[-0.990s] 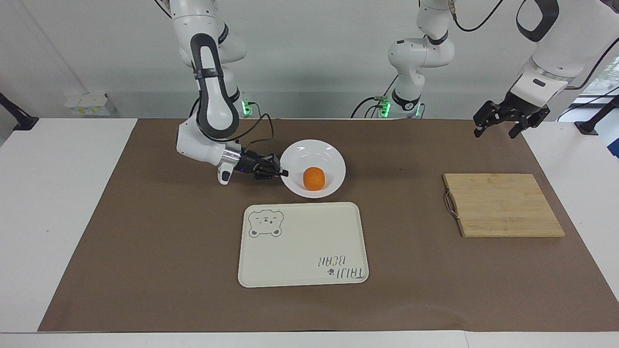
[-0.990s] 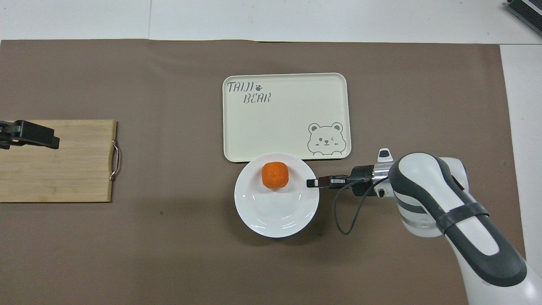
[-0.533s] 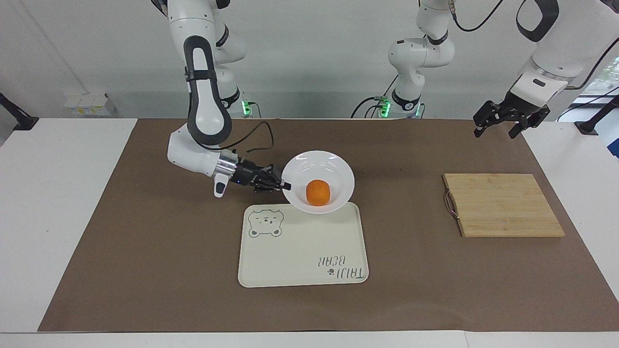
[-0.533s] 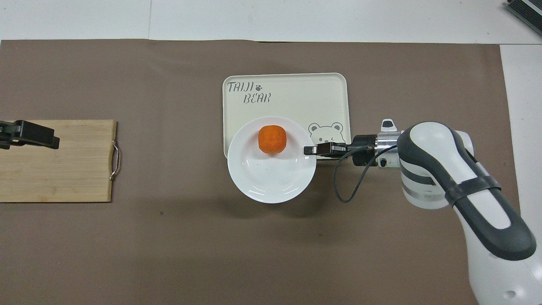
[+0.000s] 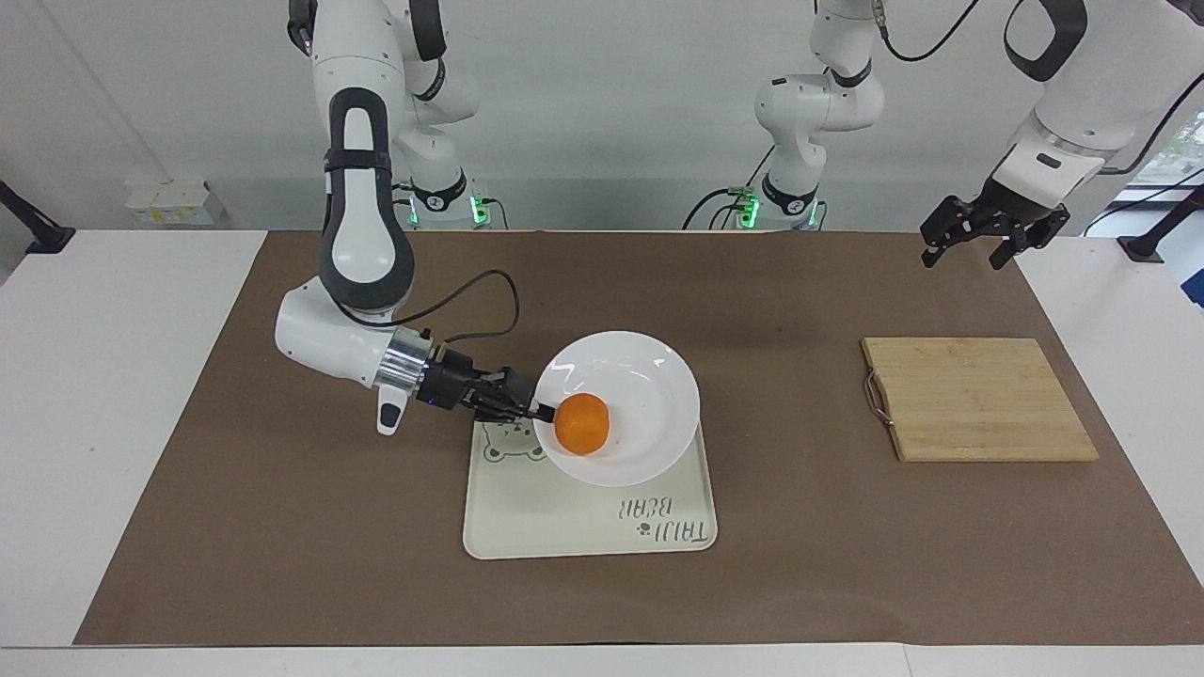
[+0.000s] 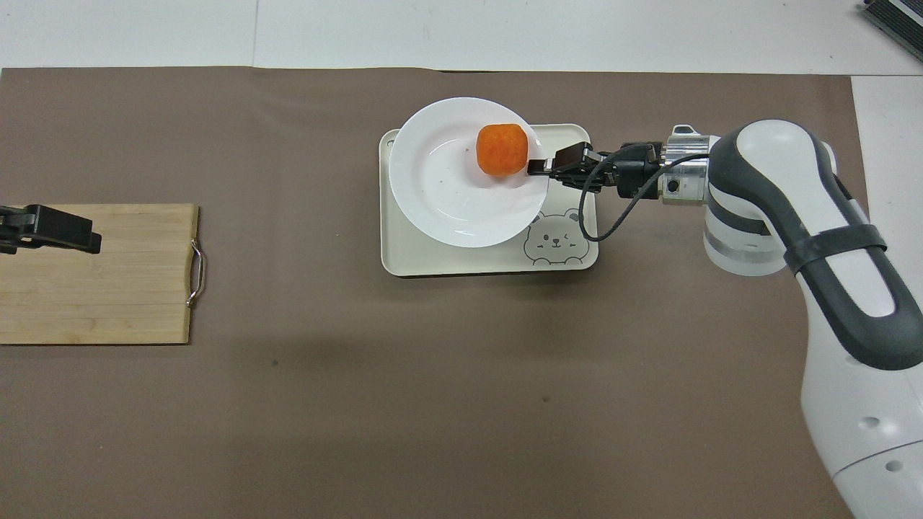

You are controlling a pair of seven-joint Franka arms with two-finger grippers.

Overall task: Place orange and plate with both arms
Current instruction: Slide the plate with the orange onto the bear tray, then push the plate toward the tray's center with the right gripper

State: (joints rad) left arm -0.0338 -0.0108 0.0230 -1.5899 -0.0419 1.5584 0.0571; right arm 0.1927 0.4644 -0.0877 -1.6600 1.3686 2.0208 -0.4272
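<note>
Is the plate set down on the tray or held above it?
Held above it. The right gripper pinches the plate by its rim, tilted over the tray, with the orange rolled toward the gripper.

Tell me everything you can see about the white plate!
The plate is round, plain white and shiny, a shallow dish with a raised rim. The right gripper is shut on its rim and holds it up over the cream bear tray; it looks tipped a little toward the gripper. The orange sits in it, right by the gripped edge. The plate does not touch the tray yet.
</note>
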